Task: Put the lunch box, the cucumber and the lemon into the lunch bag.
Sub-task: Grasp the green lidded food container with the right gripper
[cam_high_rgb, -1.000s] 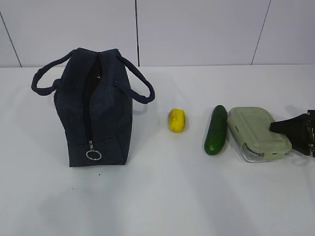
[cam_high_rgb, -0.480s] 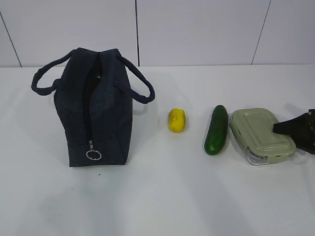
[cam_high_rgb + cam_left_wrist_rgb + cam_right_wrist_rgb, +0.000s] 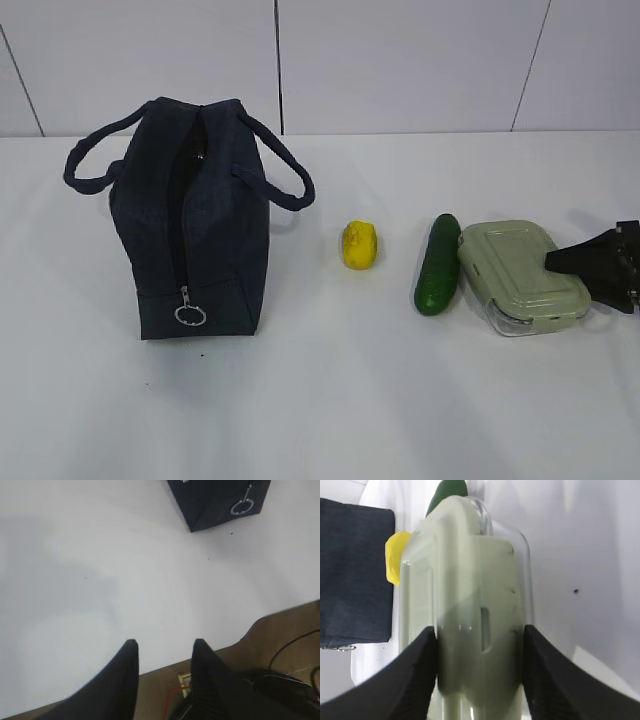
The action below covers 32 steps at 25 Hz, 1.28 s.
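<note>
On your table (image 3: 330,400), the navy fabric lunch bag (image 3: 195,220) stood left; the yellow lemon (image 3: 360,245), dark green cucumber (image 3: 438,265) and sage-lidded clear lunch box (image 3: 520,275) lay rightward in 1 row.

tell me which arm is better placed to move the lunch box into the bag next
Right. The right gripper already has its fingers on both sides of the lunch box. The left gripper hangs empty at the table edge near the lunch bag.
</note>
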Each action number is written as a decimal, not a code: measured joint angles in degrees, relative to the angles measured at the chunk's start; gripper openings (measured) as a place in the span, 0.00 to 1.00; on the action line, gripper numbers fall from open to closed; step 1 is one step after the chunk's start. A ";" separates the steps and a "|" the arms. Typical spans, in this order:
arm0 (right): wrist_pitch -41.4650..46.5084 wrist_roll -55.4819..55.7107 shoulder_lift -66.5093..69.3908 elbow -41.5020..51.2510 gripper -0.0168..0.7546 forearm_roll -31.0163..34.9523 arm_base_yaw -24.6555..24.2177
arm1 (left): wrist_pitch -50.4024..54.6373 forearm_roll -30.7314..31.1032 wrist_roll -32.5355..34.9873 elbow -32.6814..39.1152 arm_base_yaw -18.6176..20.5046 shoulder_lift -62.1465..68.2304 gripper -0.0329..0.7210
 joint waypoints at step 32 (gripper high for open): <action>0.00 0.09 -0.12 0.00 0.53 -0.33 0.80 | -7.13 -28.18 19.03 -44.07 -1.53 72.74 0.61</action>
